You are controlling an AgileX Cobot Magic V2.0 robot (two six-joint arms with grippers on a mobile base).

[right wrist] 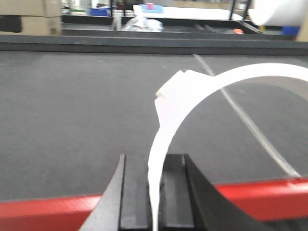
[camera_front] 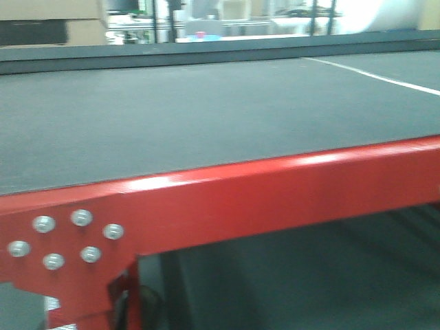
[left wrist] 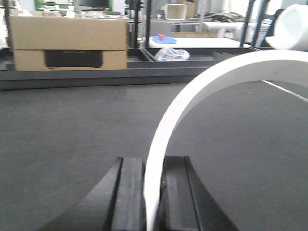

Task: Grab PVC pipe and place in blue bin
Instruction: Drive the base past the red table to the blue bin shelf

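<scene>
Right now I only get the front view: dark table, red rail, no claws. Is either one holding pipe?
Observer: Yes. The left claw pinches a white pipe by its wall.
Operator: Right one?
Observer: The right claw pinches a white rim too. Same pipe or not, I cannot tell.
Operator: Bin?
Observer: No bin close by in any view, only blurry blue shapes far back.

Two pincers: left pincer (left wrist: 153, 166) clamps one pipe arc (left wrist: 202, 82), right pincer (right wrist: 155, 163) clamps one pipe arc (right wrist: 231, 77). One cardboard box (left wrist: 70, 43) far ahead-left of left pincer, one plastic bag (left wrist: 168, 54) far ahead. Six bolts (camera_front: 81, 217), one red frame (camera_front: 275, 199).
</scene>
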